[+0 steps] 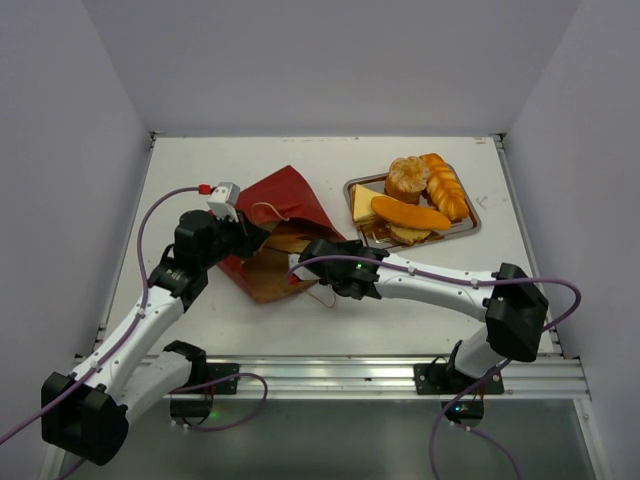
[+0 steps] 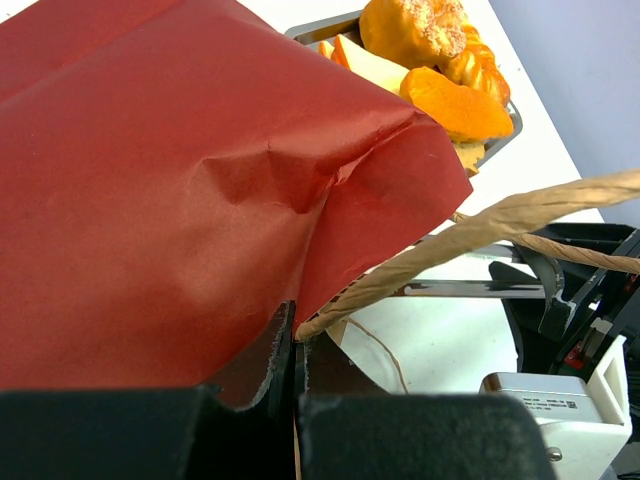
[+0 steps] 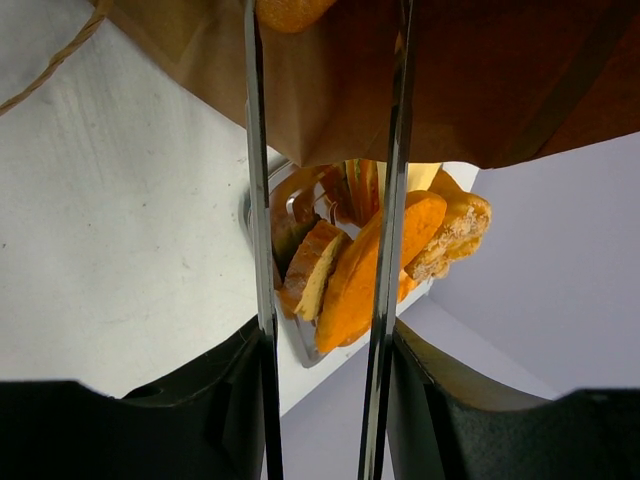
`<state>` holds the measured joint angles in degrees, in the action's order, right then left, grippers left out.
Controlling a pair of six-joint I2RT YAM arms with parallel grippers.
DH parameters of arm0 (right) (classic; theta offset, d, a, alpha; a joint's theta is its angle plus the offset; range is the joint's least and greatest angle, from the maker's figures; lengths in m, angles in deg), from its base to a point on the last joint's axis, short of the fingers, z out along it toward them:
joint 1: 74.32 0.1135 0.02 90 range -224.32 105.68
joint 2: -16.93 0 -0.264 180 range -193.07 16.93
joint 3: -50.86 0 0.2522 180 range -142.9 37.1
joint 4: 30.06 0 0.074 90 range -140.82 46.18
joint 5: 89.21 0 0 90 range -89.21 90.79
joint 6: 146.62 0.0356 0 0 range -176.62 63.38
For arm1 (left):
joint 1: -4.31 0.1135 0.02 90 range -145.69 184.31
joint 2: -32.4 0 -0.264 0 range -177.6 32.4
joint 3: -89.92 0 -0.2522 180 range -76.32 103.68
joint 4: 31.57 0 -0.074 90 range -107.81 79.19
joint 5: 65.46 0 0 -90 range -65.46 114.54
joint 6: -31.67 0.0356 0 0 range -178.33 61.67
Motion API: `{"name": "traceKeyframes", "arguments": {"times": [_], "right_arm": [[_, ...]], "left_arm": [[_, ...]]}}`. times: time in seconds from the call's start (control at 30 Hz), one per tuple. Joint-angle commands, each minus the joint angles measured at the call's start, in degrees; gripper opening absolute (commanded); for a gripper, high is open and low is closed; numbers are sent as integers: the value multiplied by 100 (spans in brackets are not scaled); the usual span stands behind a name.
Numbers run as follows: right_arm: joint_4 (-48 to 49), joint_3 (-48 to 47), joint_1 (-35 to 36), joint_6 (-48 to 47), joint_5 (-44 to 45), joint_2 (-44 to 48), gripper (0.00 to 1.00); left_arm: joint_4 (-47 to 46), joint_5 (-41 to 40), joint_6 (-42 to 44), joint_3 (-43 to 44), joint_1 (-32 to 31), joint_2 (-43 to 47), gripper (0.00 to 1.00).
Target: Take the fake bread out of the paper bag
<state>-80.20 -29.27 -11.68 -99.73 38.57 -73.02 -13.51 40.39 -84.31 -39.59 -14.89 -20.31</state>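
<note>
The paper bag [image 1: 288, 205] lies on its side at mid-table, dark red outside, its brown mouth [image 1: 272, 272] facing the front. My left gripper [image 1: 247, 238] is shut on the bag's upper mouth edge [image 2: 180, 180], with the string handle [image 2: 480, 225] beside its fingers [image 2: 270, 350]. My right gripper [image 1: 318, 252] is open, its thin fingers reaching into the bag's mouth [image 3: 480, 80]. A piece of fake bread [image 3: 285, 10] shows between its fingertips [image 3: 325, 12], touching the left finger. More fake bread [image 1: 410, 213], a round bun [image 1: 407, 177] and a braided loaf [image 1: 445, 185] lie on the tray.
The shiny metal tray [image 1: 470, 228] stands at the back right, piled with breads, and also shows in the right wrist view [image 3: 300, 345]. A loose bag handle [image 1: 322, 297] trails on the table in front of the bag. Grey walls close in the table on three sides.
</note>
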Motion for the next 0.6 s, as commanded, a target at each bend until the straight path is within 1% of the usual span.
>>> {"name": "traceKeyframes", "arguments": {"times": [0.0,0.13,0.4,0.57], "right_arm": [[70,-105,74,75,168,-40,47],[166,10,144,31,326,-49,48],[131,71,170,66,326,-66,49],[280,221,179,49,423,-163,49]], "left_arm": [[-219,75,-39,-52,-22,94,0],[-219,75,-39,-52,-22,129,0],[-219,75,-39,-61,-22,129,0],[-227,84,-39,-78,-22,138,0]]}}
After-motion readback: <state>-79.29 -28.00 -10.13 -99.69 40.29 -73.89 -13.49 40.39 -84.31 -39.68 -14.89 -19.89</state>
